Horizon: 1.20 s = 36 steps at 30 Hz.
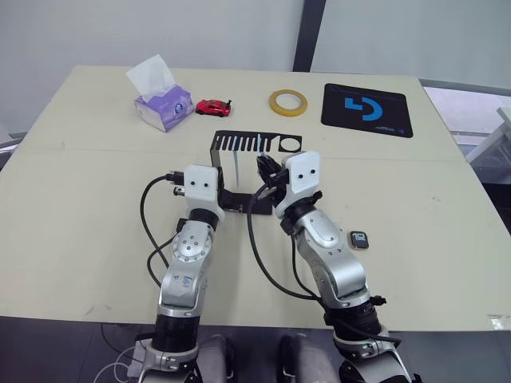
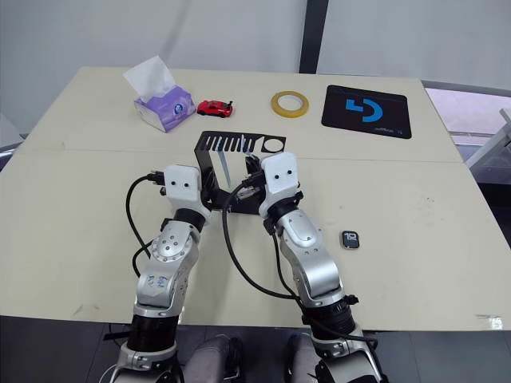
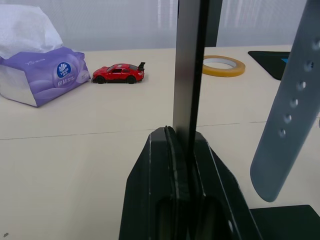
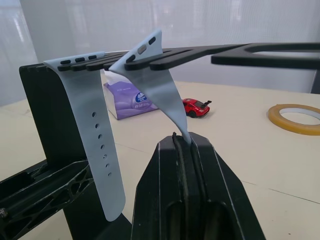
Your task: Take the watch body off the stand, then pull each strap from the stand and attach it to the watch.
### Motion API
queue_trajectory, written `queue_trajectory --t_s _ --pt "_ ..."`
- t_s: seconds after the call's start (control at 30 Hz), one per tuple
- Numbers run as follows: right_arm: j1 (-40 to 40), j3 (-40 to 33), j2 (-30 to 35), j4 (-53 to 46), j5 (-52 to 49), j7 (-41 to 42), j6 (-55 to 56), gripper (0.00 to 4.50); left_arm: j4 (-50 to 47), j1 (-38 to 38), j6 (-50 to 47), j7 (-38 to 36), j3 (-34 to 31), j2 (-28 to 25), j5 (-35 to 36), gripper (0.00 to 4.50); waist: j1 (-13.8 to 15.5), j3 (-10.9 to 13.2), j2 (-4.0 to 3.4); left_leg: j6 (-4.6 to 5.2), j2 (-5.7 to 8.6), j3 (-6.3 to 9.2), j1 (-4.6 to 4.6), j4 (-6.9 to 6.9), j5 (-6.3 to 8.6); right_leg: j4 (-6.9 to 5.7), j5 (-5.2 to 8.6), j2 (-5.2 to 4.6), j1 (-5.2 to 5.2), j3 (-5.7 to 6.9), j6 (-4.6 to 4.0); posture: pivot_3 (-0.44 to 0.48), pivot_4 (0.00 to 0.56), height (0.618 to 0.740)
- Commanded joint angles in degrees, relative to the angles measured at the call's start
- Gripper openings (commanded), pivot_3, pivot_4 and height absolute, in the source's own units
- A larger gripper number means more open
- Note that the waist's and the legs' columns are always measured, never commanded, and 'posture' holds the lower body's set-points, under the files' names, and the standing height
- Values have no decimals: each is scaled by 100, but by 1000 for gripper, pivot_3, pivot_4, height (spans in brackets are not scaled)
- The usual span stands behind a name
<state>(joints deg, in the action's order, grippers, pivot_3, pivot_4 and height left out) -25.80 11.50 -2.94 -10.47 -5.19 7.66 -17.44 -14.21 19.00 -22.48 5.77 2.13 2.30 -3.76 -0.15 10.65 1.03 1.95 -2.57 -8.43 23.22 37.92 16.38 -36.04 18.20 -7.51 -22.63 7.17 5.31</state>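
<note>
Right wrist view shows you the right gripper pinching one strap hanging from the stand; your left gripper clamps the stand's upright; the watch body lies just right of your right arm.

The black C-shaped stand sits upright mid-worktop, two pale grey-blue straps hanging from its slotted top. The watch body lies flat at four o'clock.

Seen from above, a beige counter. At centre, a black stand with a slotted top, two pale straps hanging from it. Both arms reaching in: left pincer at the stand's upright, right pincer at one strap. Right of the arms, a small watch body lying flat. Along the far edge: tissue pack, red toy car, yellow tape roll, black mousepad.
</note>
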Motion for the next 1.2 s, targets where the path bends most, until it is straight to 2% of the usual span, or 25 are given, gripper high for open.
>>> queue_trajectory --t_s 0.03,0.47,0.97,1.1,1.2 --pt "-39 50 -32 -118 49 70 239 29 -165 18 43 -36 114 3 -61 0 -1 0 0 0 0 0 0 0 0 0 0 0 0 0 0 0 150 740" --pt "268 458 419 -487 331 701 897 29 -165 -1 75 -5 159 -4 -214 0 0 0 0 -1 0 0 2 -4 1 4 0 0 -3 -1 0 0 150 740" --pt "1221 274 1089 -1540 351 979 879 29 -129 -17 44 -139 165 -93 -184 0 4 0 0 -2 -3 0 3 -6 3 8 0 0 -4 0 0 0 150 740" --pt "1610 16 1468 -1944 125 1269 807 29 -183 -111 5 -173 128 -9 -65 0 17 0 0 3 -3 0 2 -6 7 10 0 -1 -3 -1 0 0 150 740" --pt "1741 -195 1717 -2079 -16 1428 736 0 -181 -115 42 -196 136 2 -32 1107 13 0 1 6 -1 0 2 -6 9 13 0 -2 -2 -2 0 0 150 740"
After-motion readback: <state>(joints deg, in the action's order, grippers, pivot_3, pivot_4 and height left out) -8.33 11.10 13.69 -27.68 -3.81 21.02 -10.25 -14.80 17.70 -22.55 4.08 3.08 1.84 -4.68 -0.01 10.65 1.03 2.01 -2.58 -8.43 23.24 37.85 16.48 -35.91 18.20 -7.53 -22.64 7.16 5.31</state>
